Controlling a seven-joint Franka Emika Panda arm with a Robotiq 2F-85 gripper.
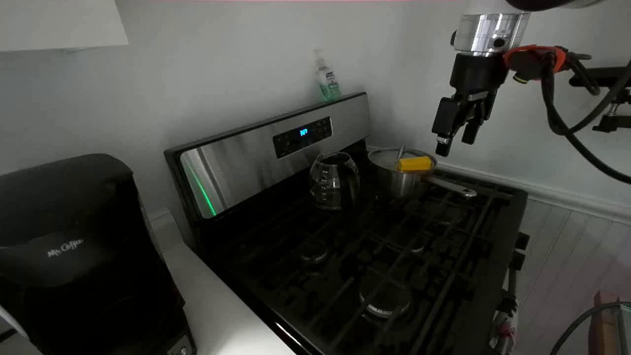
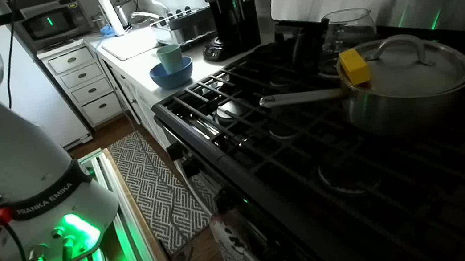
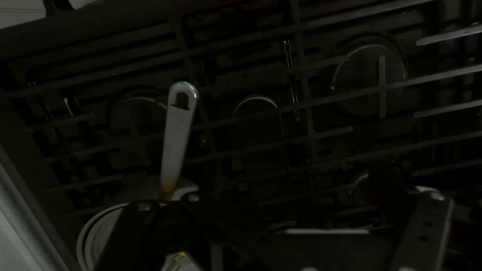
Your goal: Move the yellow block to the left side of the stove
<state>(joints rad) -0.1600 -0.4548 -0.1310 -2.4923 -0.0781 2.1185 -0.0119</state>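
Yellow block (image 2: pixel 354 66): bright yellow; gripper (image 1: pixel 456 142): mainly black; gas range (image 1: pixel 355 256): black, with silver-grey back panel (image 1: pixel 241 167) and blue display digits (image 1: pixel 303 132); saucepan (image 2: pixel 409 107): silver-grey; coffee maker (image 1: pixel 64 212): black, with white lettering (image 1: pixel 65 248); bowl (image 2: pixel 172 80): blue; cup (image 2: pixel 170 58): pale green; rug (image 2: pixel 161 202): grey, with a whitish angular geometric line pattern

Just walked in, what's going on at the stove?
The robot arm isn't holding anything right now: its gripper is open and empty, up above the stove. The yellow block rests on the lid of the steel pot, near the long handle. Moving it to the stove's left side isn't done yet.
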